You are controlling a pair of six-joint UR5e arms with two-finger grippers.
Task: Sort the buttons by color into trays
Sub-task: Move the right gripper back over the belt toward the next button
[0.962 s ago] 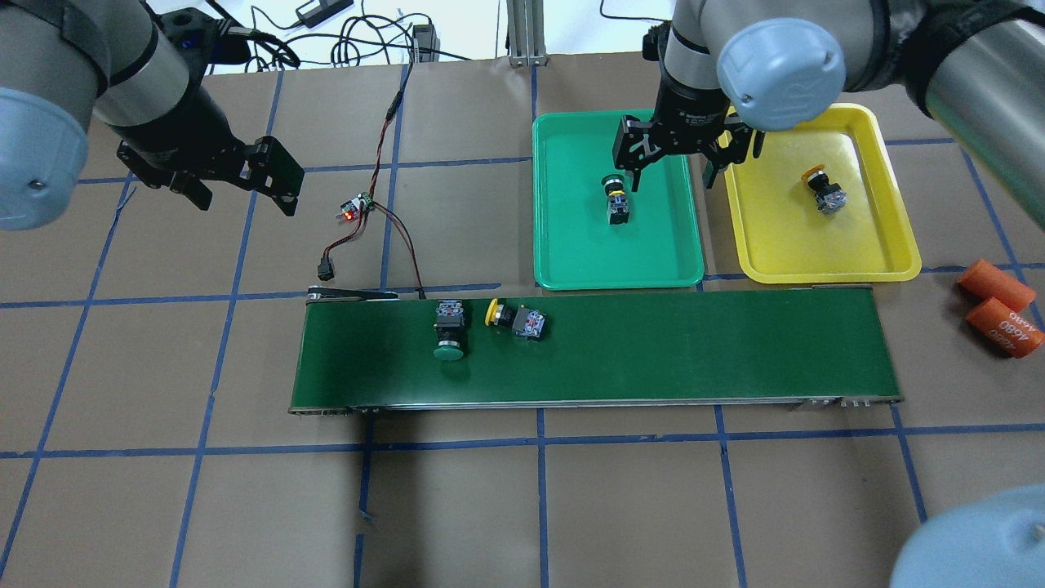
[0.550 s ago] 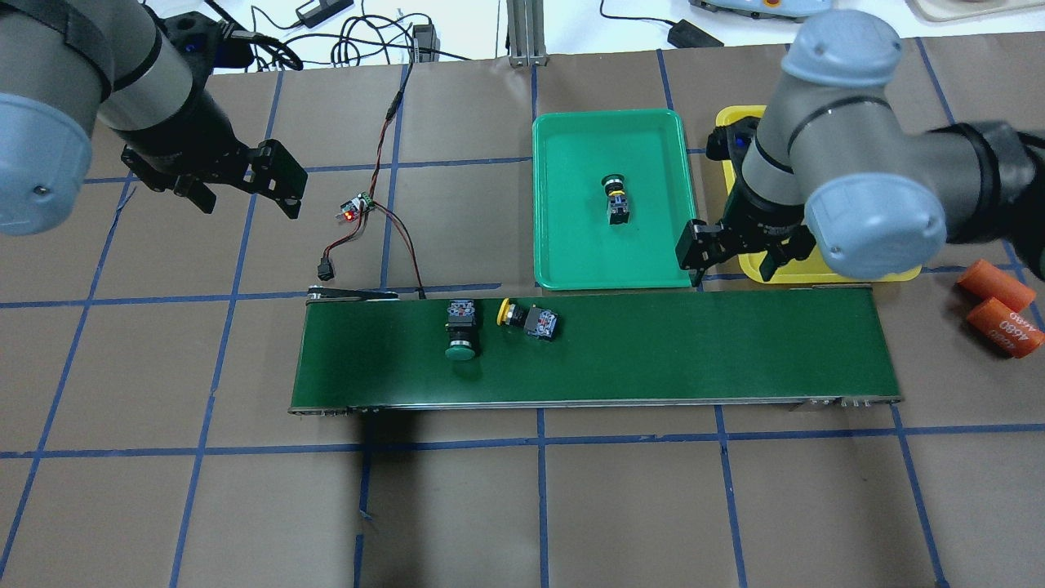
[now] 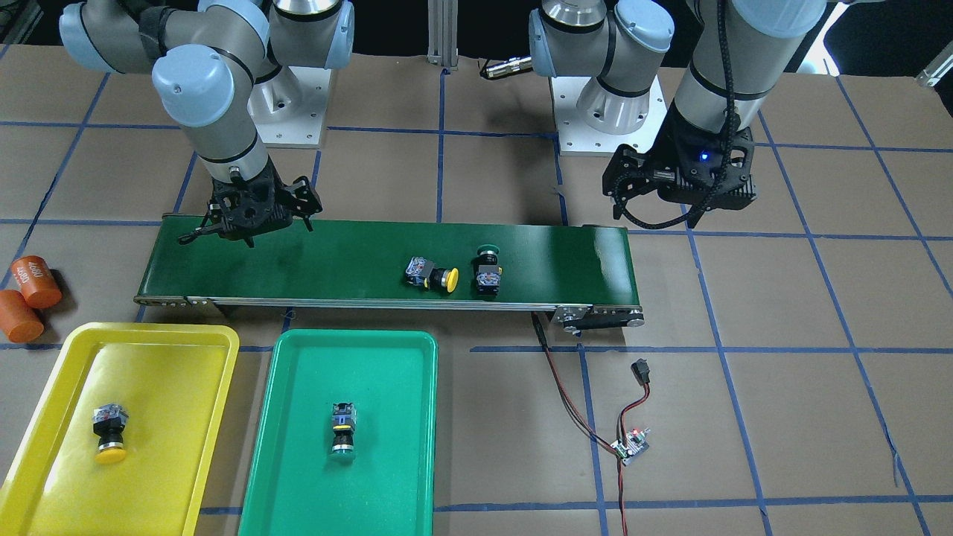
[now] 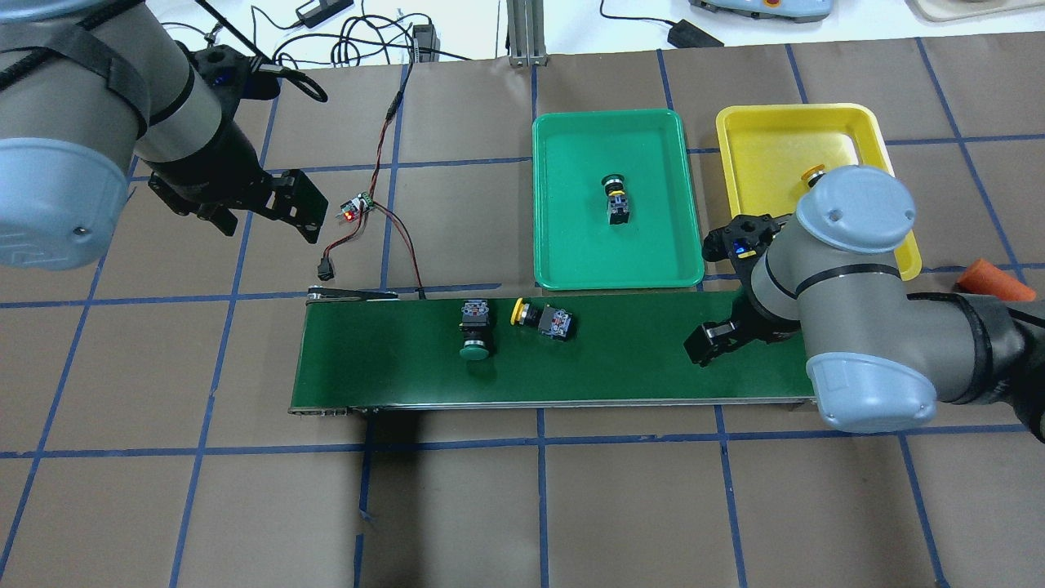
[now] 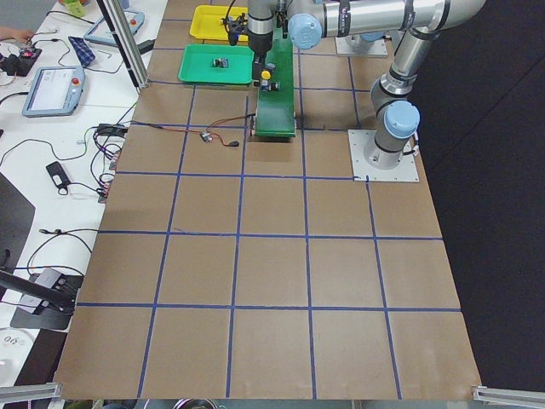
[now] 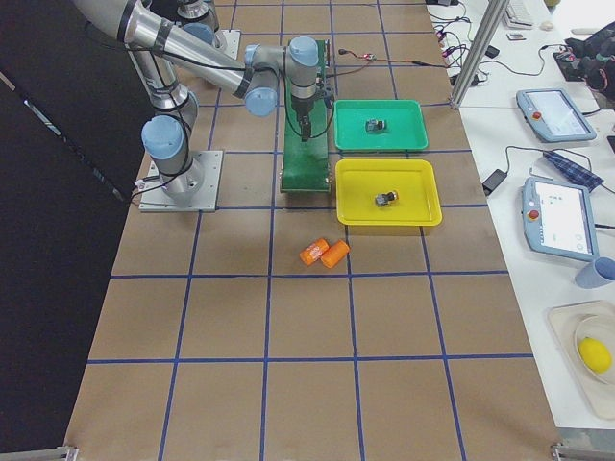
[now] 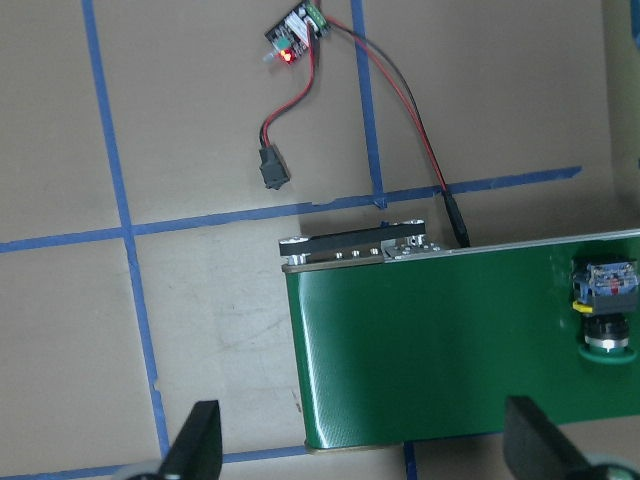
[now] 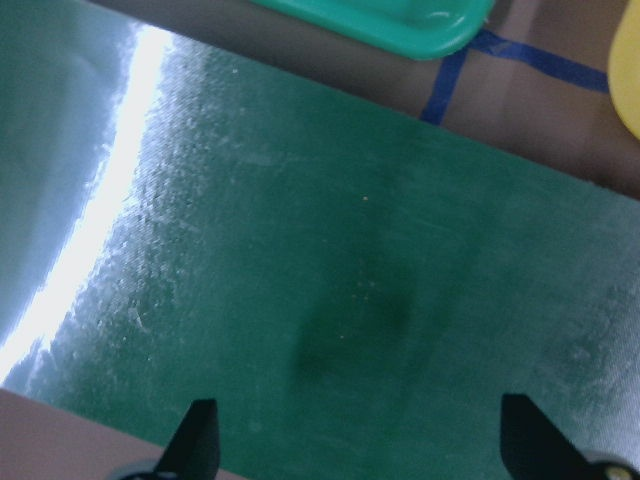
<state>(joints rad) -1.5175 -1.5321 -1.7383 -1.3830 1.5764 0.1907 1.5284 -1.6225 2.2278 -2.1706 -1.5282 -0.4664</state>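
Note:
Two buttons lie on the belt, a green-capped button (image 4: 476,333) (image 3: 488,269) (image 7: 605,320) and a yellow-capped button (image 4: 543,318) (image 3: 432,275) just to its right. A green-capped one (image 4: 616,200) (image 3: 342,428) lies in the green tray (image 4: 571,245) (image 3: 394,447). A yellow-capped one (image 3: 109,430) lies in the yellow tray (image 4: 767,147) (image 3: 179,402). My right gripper (image 4: 722,336) (image 3: 249,223) (image 8: 365,440) hangs open and empty over the belt's right part, well right of both buttons. My left gripper (image 4: 265,219) (image 3: 681,205) (image 7: 365,455) is open and empty, off the belt's left end.
The long dark green conveyor belt (image 4: 637,359) (image 3: 335,260) runs across the middle. A small circuit board with red and black wires (image 4: 357,208) lies beyond its left end. Two orange cylinders (image 3: 30,294) rest right of the yellow tray, partly hidden overhead by my right arm.
My right gripper moved from above the green tray back to over the belt's right part, still open. Both belt buttons drifted rightward. The left gripper shifted slightly toward the belt.

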